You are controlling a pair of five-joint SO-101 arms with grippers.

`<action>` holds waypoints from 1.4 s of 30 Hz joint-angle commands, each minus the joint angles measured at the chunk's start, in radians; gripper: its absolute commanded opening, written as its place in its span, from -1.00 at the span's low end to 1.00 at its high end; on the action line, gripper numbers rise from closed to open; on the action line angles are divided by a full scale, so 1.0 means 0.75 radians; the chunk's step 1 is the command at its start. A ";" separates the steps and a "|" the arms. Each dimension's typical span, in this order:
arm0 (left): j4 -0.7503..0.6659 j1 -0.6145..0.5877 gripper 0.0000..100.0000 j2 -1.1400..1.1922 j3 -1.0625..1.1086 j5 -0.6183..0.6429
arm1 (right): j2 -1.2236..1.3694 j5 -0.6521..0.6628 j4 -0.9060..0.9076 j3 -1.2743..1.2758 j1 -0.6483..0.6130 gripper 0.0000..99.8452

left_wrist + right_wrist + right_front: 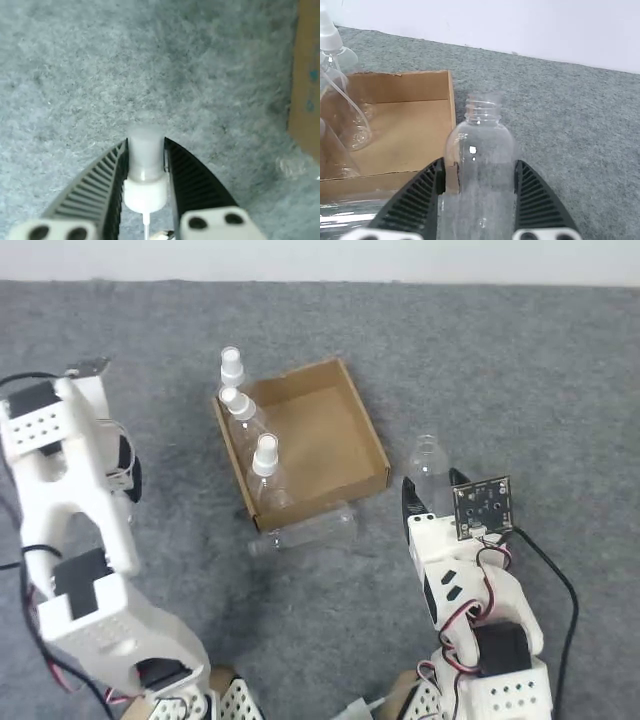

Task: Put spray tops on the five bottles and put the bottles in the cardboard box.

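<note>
Standing in the box [335,445] are three capped bottles [243,416], two others [312,530] outside.

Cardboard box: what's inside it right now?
Three clear plastic bottles with white spray tops stand along one wall of the brown cardboard box; the remaining floor is bare. The floor beneath them is bare too.

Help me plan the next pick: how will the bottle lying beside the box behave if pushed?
The lying bottle looks clear, thin-walled and empty, so probably light and slightly squashy. On its side, it would likely roll away from the cardboard box, though the grey carpet should slow it.
</note>
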 commanded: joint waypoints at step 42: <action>-0.481 0.301 -0.98 -1.213 0.549 1.013 | -0.030 0.010 -0.036 -0.008 -0.001 -0.91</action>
